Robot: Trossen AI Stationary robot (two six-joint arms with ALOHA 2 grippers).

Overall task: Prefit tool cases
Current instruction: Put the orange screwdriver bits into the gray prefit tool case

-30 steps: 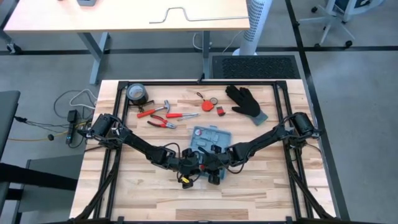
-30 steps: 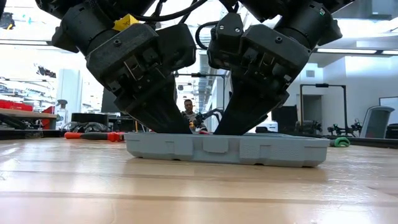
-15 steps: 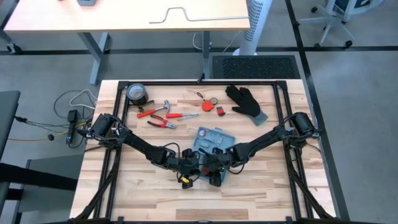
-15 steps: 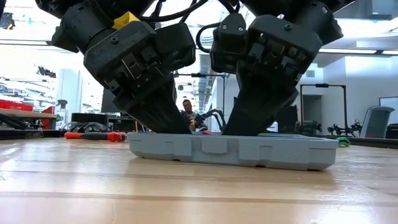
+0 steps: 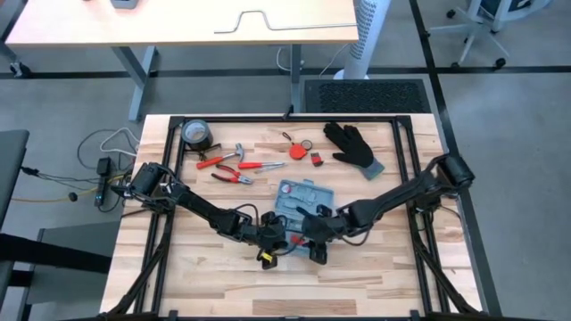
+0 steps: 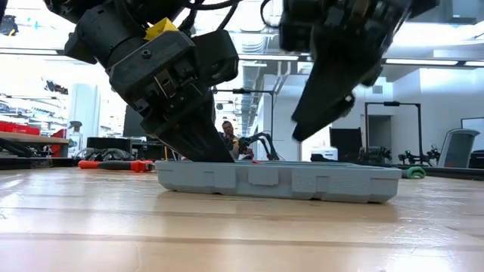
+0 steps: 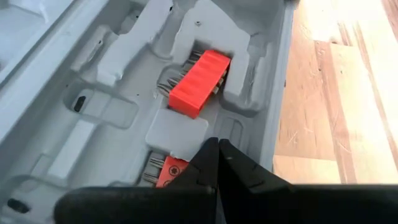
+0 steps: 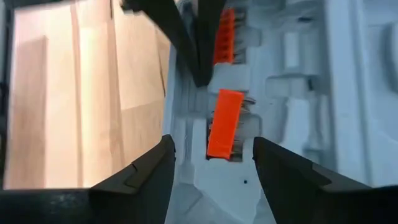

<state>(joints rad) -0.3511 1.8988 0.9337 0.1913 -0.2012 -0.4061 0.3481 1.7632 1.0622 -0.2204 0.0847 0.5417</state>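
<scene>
Two grippers work over open tool case lying flat at desk centre. Left gripper, fingers pressed together, tips down inside case near orange bit holder. Right gripper, fingers apart, hovers above case.

Bright, even overhead light; low view backlit, right wrist view motion-blurred.

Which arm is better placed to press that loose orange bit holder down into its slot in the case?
Right. Its gripper hangs open just above the orange bit holder in the tool case. The left gripper is shut, tips low in the tray beside the other holder.
</scene>
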